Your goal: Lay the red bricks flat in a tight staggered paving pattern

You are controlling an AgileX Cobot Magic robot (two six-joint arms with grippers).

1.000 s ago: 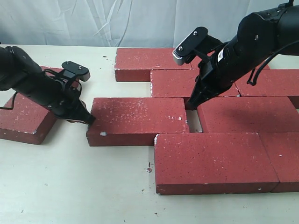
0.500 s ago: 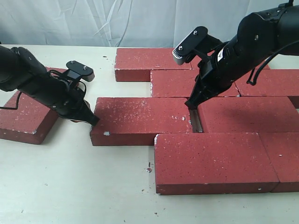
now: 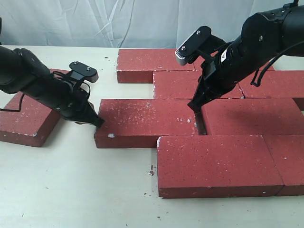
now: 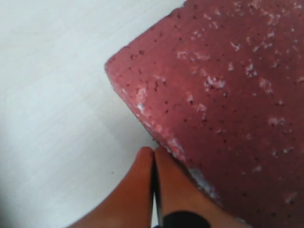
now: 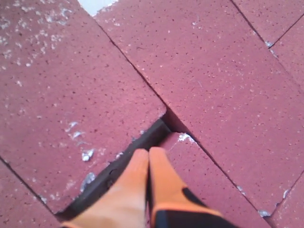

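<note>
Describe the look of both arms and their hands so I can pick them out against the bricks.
Both arms are bulky, rounded black shells. The left arm trails a thin black cable; the right arm has black cables looping beneath it and a grey-edged camera bracket. The left hand and right hand taper to narrow tips; wrist views show their fingers orange with black bases.

Bare worktop [image 3: 71, 190] lies open along the near side and left of the packed red bricks [image 3: 218, 161]. 1 narrow gap [image 3: 200, 125] splits the middle row, with the right end effector [image 3: 194, 108] standing at its far end. 1 lone brick [image 3: 23, 122] blocks the left edge.
</note>
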